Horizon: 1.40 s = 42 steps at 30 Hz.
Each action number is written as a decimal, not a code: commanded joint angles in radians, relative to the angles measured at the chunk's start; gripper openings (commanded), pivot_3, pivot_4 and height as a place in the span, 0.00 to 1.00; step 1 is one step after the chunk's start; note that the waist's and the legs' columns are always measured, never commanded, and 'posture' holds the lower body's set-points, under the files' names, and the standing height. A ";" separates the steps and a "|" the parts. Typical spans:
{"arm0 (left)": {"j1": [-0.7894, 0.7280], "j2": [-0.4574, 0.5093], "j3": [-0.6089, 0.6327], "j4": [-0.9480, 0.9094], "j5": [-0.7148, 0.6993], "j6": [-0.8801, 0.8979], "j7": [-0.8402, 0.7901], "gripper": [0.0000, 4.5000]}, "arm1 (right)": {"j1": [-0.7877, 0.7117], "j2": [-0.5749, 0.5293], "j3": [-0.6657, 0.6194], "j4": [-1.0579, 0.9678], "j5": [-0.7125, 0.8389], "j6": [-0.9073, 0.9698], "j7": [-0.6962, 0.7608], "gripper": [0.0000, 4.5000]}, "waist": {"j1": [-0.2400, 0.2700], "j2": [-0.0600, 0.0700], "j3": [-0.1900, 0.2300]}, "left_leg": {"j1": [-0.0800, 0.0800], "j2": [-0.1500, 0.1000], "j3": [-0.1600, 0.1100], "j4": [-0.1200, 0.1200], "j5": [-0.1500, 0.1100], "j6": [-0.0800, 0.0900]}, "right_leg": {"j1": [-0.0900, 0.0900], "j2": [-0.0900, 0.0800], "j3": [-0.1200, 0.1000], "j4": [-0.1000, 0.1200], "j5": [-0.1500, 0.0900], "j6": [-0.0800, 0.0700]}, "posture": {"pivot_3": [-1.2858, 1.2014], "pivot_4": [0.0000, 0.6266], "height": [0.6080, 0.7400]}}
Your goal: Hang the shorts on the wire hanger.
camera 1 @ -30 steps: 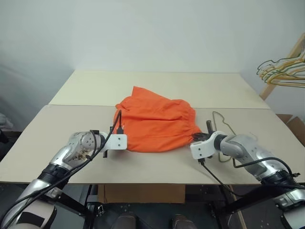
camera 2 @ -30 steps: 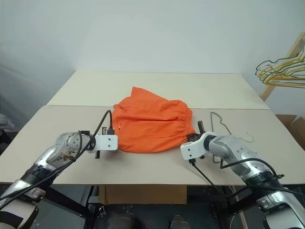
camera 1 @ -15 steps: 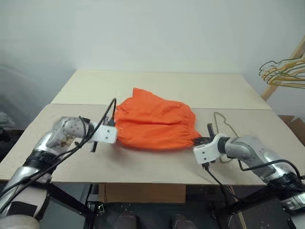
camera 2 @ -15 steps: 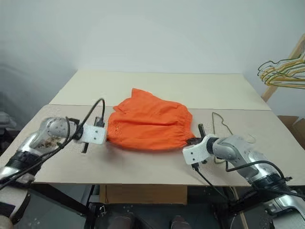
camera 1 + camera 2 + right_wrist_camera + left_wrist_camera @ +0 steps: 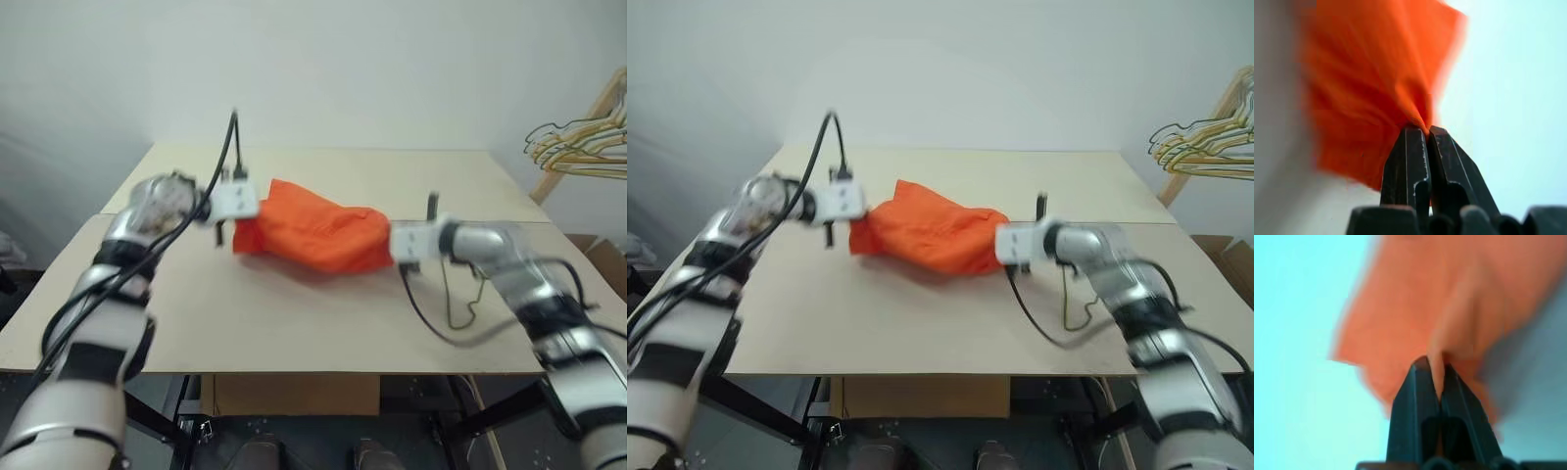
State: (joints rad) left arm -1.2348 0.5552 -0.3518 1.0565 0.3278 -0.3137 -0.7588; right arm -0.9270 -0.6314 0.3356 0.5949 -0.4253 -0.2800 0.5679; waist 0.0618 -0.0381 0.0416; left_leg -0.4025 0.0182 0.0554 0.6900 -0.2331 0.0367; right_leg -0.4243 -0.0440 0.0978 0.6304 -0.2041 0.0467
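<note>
I have the shorts (image 5: 318, 235) strung between both arms above the bench (image 5: 294, 313), a bright orange bundle sagging a little in the middle. The left gripper (image 5: 1432, 374) has its fingers (image 5: 1410, 396) pressed together on a fold of the orange fabric; from the left wrist view the cloth comes straight out from between the tips. The right gripper (image 5: 1425, 131) is the same on its side, fingers (image 5: 1408, 156) pinching a gathered edge of the shorts, with the fabric fanning away from the tips in the right wrist view.

From the head views, the left arm holds its end of the shorts at the bench's left side and the right arm holds the other end toward the right, both ends about level. The lower part of the fabric hangs close to the bench top; I cannot tell whether it touches.

The wire hanger (image 5: 460, 294) lies flat on the bench at the right, just beneath and nearer me than the right forearm, apart from the shorts. It is thin and partly crossed by the arm's dark cable.

Off the bench at the far right a wooden rack (image 5: 578, 137) carries a bunch of other hangers (image 5: 573, 152)
</note>
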 commanded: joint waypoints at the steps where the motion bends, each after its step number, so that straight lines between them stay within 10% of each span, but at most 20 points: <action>1: -0.256 -0.076 0.050 0.187 0.062 0.102 0.512 0.01 | -0.309 0.096 -0.089 0.332 -0.049 0.102 -0.451 0.00 | 0.003 0.000 0.003 | -0.002 0.000 0.000 0.000 0.001 0.000 | -0.003 0.000 0.000 0.001 0.002 0.000 | 0.58 0.00 1.00; 5: -0.454 -0.094 0.156 0.259 0.020 0.077 0.873 0.01 | -0.524 0.142 -0.188 0.495 0.004 0.001 -0.826 0.00 | 0.011 0.000 0.003 | -0.013 -0.001 0.000 -0.011 0.002 -0.001 | -0.018 -0.001 0.000 0.000 0.003 0.001 | 0.58 0.00 1.00; 10: -0.446 -0.091 0.211 0.260 -0.005 -0.053 0.861 0.01 | -0.431 0.116 -0.188 0.479 0.007 -0.156 -0.855 0.00 | 0.012 0.001 -0.003 | -0.012 -0.002 -0.001 -0.027 -0.001 -0.005 | -0.018 -0.001 -0.001 -0.005 -0.001 -0.001 | 0.58 0.00 1.00; 18: 0.027 -0.049 0.232 -0.038 -0.297 -0.397 0.032 0.01 | 0.052 -0.049 -0.132 0.199 0.063 -0.452 -0.531 0.00 | 0.004 0.005 -0.005 | -0.013 -0.005 0.000 -0.028 0.002 -0.011 | -0.013 -0.003 -0.003 -0.015 0.001 0.001 | 0.57 0.00 1.00; 25: 0.584 0.264 0.192 -0.844 -0.686 0.042 -0.598 0.01 | 0.337 -0.197 -0.036 0.013 0.115 -0.662 -0.178 0.00 | -0.083 0.005 -0.005 | -0.012 -0.001 -0.003 -0.029 0.003 -0.013 | -0.012 -0.001 -0.001 -0.015 0.001 0.000 | 0.57 0.00 1.00; 32: 0.909 0.534 0.222 -1.217 -0.717 0.217 -0.742 0.01 | 0.437 -0.279 0.020 -0.057 0.025 -0.743 -0.055 0.00 | -0.096 0.006 0.000 | 0.027 -0.001 0.001 -0.029 0.004 -0.004 | 0.022 -0.002 0.001 -0.017 -0.010 -0.001 | 0.58 0.00 1.00; 40: 1.169 0.633 0.260 -1.432 -0.636 0.288 -0.689 0.01 | 0.585 -0.331 0.003 -0.216 0.036 -0.725 -0.015 0.00 | -0.079 0.005 -0.001 | 0.046 0.014 0.007 -0.029 0.001 -0.010 | 0.037 -0.004 0.001 -0.014 -0.013 -0.006 | 0.57 0.00 1.00; 42: 1.200 0.636 0.268 -1.438 -0.616 0.266 -0.687 0.10 | 0.639 -0.355 0.001 -0.283 0.073 -0.705 0.016 0.13 | -0.075 0.004 -0.001 | 0.047 0.013 0.009 -0.029 0.004 -0.003 | 0.036 -0.008 0.000 -0.010 -0.013 -0.006 | 0.57 0.00 1.00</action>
State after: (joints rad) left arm -0.0378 1.1759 -0.1217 -0.3590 -0.3045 -0.0223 -1.4521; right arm -0.2983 -0.9571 0.3736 0.3788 -0.4023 -1.0019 0.5609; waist -0.0132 -0.0337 0.0404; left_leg -0.3556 0.0300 0.0656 0.6612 -0.2289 0.0333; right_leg -0.3898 -0.0532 0.0977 0.6236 -0.2190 0.0414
